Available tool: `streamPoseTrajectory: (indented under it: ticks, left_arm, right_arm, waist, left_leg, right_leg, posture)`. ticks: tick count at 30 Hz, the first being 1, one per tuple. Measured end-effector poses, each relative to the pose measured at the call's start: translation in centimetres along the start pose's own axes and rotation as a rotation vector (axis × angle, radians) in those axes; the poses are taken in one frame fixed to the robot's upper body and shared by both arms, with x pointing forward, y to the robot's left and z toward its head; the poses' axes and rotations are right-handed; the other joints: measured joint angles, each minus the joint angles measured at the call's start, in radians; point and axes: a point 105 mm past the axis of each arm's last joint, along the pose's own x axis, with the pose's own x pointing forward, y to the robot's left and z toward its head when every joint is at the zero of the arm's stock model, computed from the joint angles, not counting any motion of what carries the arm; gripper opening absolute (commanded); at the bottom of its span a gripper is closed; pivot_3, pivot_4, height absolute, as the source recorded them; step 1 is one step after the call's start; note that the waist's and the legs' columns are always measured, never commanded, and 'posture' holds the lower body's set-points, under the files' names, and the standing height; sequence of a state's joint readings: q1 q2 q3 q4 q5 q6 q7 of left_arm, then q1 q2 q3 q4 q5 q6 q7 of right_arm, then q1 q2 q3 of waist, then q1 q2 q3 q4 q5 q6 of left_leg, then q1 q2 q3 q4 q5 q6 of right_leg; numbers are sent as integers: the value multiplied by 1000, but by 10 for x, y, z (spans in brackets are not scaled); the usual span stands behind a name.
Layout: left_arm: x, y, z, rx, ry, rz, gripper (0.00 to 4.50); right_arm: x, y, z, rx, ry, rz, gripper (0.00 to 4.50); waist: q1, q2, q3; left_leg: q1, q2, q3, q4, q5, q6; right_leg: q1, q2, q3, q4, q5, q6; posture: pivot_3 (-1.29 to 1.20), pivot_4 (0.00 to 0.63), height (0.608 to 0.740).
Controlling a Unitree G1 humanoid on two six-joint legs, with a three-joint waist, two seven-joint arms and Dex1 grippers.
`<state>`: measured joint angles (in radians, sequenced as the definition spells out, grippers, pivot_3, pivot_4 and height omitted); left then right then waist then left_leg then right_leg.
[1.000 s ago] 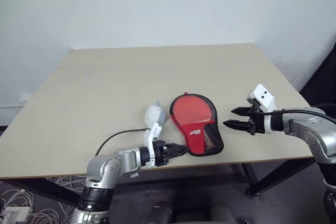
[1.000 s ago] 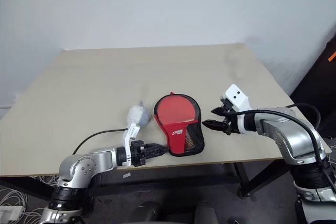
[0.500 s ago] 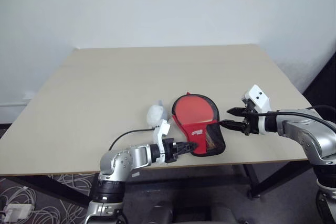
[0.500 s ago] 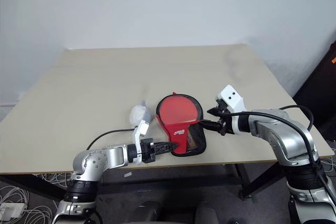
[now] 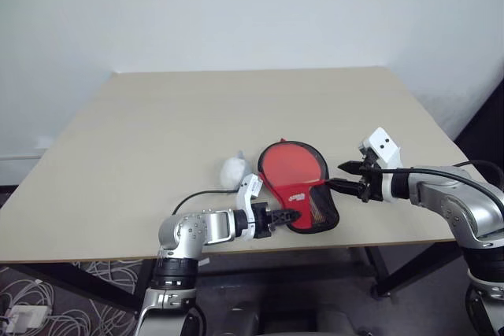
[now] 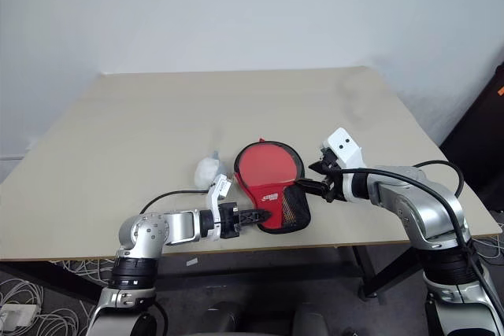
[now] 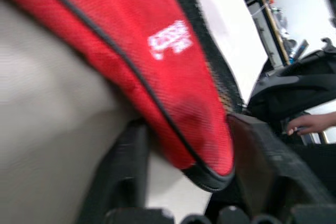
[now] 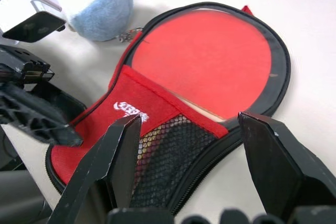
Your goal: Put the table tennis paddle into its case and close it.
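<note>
The red case [image 5: 303,202] lies open near the table's front edge. The table tennis paddle [image 5: 293,168] rests inside it with its round red face [image 8: 205,61] showing. The flap with the white logo [image 8: 126,124] and black mesh [image 8: 168,156] covers the handle. My left gripper [image 5: 285,215] is at the case's narrow near end, and its fingers are closing on the red edge [image 7: 205,156]. My right gripper [image 5: 337,176] hovers at the mesh side of the case, open and holding nothing.
A pale blue-grey soft lump [image 5: 233,169] lies just left of the case, joined to it by a small chain [image 8: 125,36]. The beige table [image 5: 197,116] stretches far behind. The case sits close to the table's front edge [image 5: 354,235].
My left gripper has slid right to the case's narrow end, and its fingers have come closer together around the edge. The right gripper holds about where it was.
</note>
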<state>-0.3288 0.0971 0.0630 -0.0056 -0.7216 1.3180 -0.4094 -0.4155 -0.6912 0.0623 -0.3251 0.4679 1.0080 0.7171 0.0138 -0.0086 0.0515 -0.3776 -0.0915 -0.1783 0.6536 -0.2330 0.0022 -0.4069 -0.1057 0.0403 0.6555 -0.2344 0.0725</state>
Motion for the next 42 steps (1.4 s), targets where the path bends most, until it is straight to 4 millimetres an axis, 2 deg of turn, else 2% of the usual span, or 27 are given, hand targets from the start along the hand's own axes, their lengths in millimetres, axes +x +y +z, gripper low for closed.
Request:
streamPoseTrajectory:
  ticks: [3,4,14,23,33,37,42]
  left_arm:
    - [1,2,-3,-16,18,16,101]
    - [1,1,-3,-13,25,16,20]
    - [0,-3,-7,-12,67,11,20]
    - [-4,-41,-37,21,250,-136,20]
    - [-31,-29,-56,69,329,-98,20]
    - [-36,-29,-53,92,318,-98,1031]
    - [-37,-31,-46,118,271,-103,2831]
  right_arm:
    - [0,0,1,1,-3,-5,3211]
    - [1,0,1,1,-4,-8,3211]
    - [1,-1,1,4,-7,-19,3211]
    - [4,3,-1,2,6,0,3211]
    - [8,9,-2,-9,21,37,3211]
    - [13,13,2,-23,21,63,3211]
    - [17,12,6,-23,14,80,3211]
  waist:
    - [0,0,0]
    - [0,0,0]
    - [0,0,0]
    - [-1,-1,1]
    - [-2,0,1]
    - [-1,0,1]
    - [-1,0,2]
  left_leg:
    - [0,0,0,0,0,0]
    - [0,0,0,0,0,0]
    - [0,0,1,-1,-2,-3]
    - [-1,0,0,-1,-3,-3]
    - [-1,0,1,-1,-4,-4]
    - [-1,0,1,-1,-4,-4]
    - [-1,1,1,-1,-4,-4]
  right_leg:
    - [0,0,0,0,0,0]
    - [0,0,0,0,0,0]
    - [-1,0,0,-1,0,0]
    - [-2,0,0,-1,0,1]
    - [-2,1,1,-1,-1,0]
    - [-2,1,1,-1,-1,0]
    - [-3,1,1,-1,-1,0]
  posture:
    - [0,0,698]
    - [0,0,698]
    - [0,0,698]
    - [0,0,698]
    - [0,0,698]
    - [0,0,698]
    - [0,0,698]
